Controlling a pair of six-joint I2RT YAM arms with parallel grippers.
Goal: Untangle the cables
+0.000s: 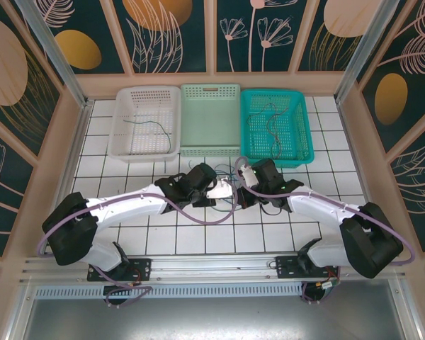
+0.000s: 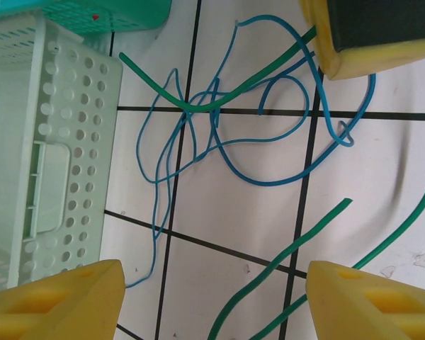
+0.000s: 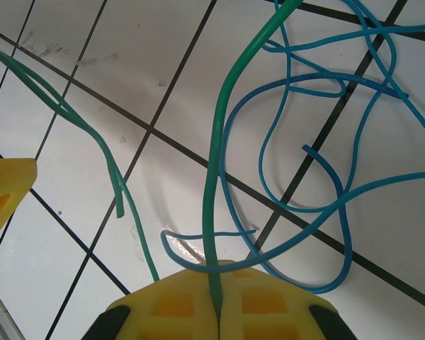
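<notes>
The cables lie tangled on the white tiles between my two grippers, just in front of the baskets [image 1: 230, 173]. A thin blue cable [image 2: 219, 134] loops over itself several times, and a green cable [image 2: 219, 99] crosses it. My right gripper [image 3: 218, 276] is shut on that green cable [image 3: 216, 156], which rises straight out of the closed yellow pads, with the blue loops [image 3: 319, 142] beside it. My left gripper [image 2: 212, 304] hangs open over the tiles. Another green strand [image 2: 283, 262] lies between its yellow fingers [image 2: 64, 301], untouched. In the top view both grippers [image 1: 219, 190] [image 1: 242, 185] nearly meet.
Three baskets stand in a row at the back: white [image 1: 120, 120], pale green [image 1: 210, 145] and teal [image 1: 301, 134]. The white and teal ones hold thin wires. The pale green basket's wall [image 2: 49, 163] is close on the left gripper's left side.
</notes>
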